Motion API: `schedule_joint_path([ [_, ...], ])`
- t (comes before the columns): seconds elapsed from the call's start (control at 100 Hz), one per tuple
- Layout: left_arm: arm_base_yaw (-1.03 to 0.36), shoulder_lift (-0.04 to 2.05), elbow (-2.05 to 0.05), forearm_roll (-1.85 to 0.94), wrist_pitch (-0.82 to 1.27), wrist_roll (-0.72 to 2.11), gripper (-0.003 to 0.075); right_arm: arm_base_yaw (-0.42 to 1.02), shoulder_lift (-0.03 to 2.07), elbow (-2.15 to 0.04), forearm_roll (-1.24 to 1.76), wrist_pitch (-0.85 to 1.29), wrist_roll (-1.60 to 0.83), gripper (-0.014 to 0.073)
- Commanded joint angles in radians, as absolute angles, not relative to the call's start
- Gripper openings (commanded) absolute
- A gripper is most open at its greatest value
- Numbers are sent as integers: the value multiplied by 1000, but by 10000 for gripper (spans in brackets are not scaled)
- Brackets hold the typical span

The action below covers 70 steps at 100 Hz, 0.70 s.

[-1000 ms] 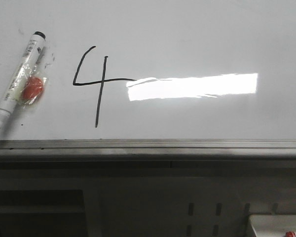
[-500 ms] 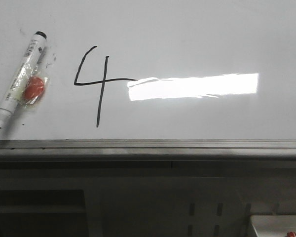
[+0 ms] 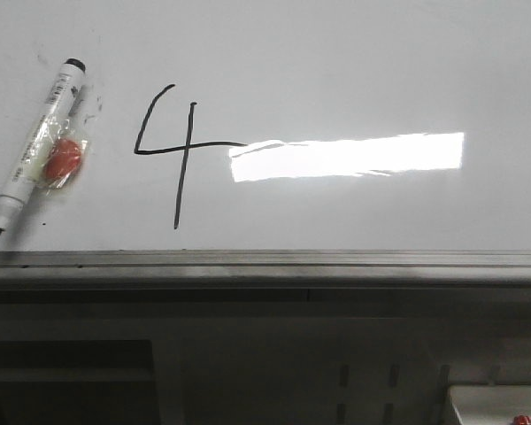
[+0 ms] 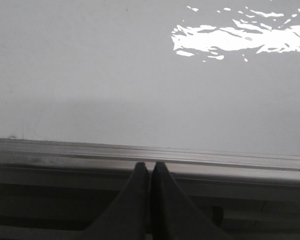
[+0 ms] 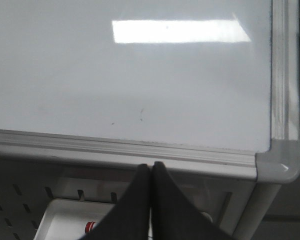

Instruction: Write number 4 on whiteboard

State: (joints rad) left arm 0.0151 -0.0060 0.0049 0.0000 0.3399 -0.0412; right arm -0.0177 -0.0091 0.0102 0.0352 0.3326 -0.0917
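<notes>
One handwritten "4" (image 3: 172, 152) on whiteboard (image 3: 336, 71)

I read only a hand-drawn black number 4 (image 3: 171, 152) on the whiteboard (image 3: 336, 71); the marker (image 3: 37, 146) label's print is too small.

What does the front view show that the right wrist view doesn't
Only the front view shows the number 4 and the uncapped marker lying left of it. Only the right wrist view shows the closed right hand, the board's rounded corner and a few tiny dark specks. Both show the whiteboard, its glare patch and its metal edge rail.
</notes>
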Motion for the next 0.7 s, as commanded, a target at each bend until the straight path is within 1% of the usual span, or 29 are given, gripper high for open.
schedule_joint_path([
  [0.0,17,-31,38,0,294,-49,-20,-23,-26,33,41,322,-80,-64],
  [0.33,17,-31,38,0,294,-49,-20,-23,-26,33,12,318,-28,-64],
  [0.69,17,-31,38,0,294,-49,-20,-23,-26,33,12,318,-29,-64],
])
